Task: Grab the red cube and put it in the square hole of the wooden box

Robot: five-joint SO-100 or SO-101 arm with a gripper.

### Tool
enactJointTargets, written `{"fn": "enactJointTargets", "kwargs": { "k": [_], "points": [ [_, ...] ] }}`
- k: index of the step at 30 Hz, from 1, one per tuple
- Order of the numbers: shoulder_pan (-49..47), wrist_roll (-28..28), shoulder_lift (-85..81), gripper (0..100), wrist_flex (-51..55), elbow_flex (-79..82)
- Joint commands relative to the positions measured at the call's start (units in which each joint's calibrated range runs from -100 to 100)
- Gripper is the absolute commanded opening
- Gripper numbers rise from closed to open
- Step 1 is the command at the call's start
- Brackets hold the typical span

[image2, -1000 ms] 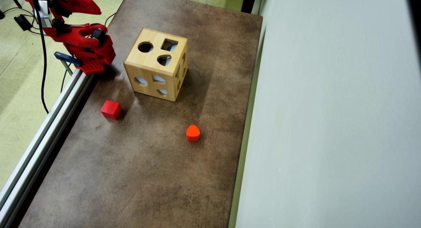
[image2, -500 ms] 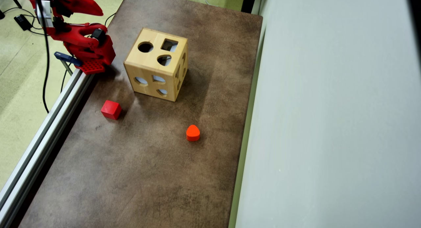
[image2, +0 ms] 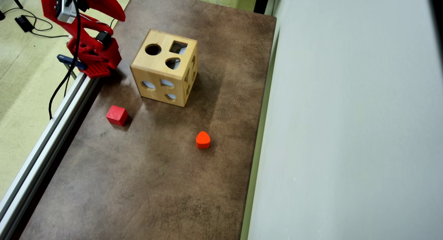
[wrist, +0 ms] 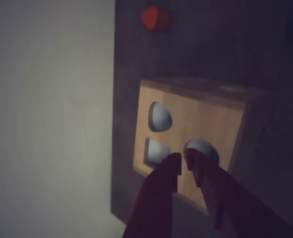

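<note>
The red cube (image2: 117,115) sits on the brown desk (image2: 155,184), near the desk's left edge in the overhead view. Nothing is touching it. The wooden box (image2: 165,67) stands a little way up and to the right of the cube, with a gap between them. On top of the box there are three holes. The square hole (image2: 178,47) is at the far right corner of the top, next to a round hole (image2: 153,49). A rounded hole (image2: 172,63) is just below the square one. More holes show on the sides of the box.

An orange block (image2: 203,140) with a rounded shape lies on the desk, well apart from the cube and the box.

The red robot arm (image2: 86,32) is up at the top left, by the desk's edge and left of the box. In the wrist view its jaws (wrist: 183,164) are almost pressed together, with only a thin gap, and they hold nothing. They point toward the box (wrist: 201,134). That view is dim and blurry.
</note>
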Motion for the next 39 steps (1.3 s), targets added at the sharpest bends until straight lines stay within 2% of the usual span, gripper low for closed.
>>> {"fn": "enactJointTargets", "kwargs": {
  "k": [1, 8, 15, 26, 32, 39],
  "points": [
    [7.7, 7.6, 1.5, 3, 0.3, -1.6],
    [22.5, 16.0, 9.2, 3, 0.3, 0.6],
    [31.4, 21.6, 13.3, 3, -1.4, 15.2],
    [36.3, 22.0, 13.5, 3, -27.5, 36.9],
    [36.9, 22.0, 13.5, 5, -30.5, 43.3],
    [36.9, 21.9, 13.5, 20, -30.5, 46.5]
  ]
}}
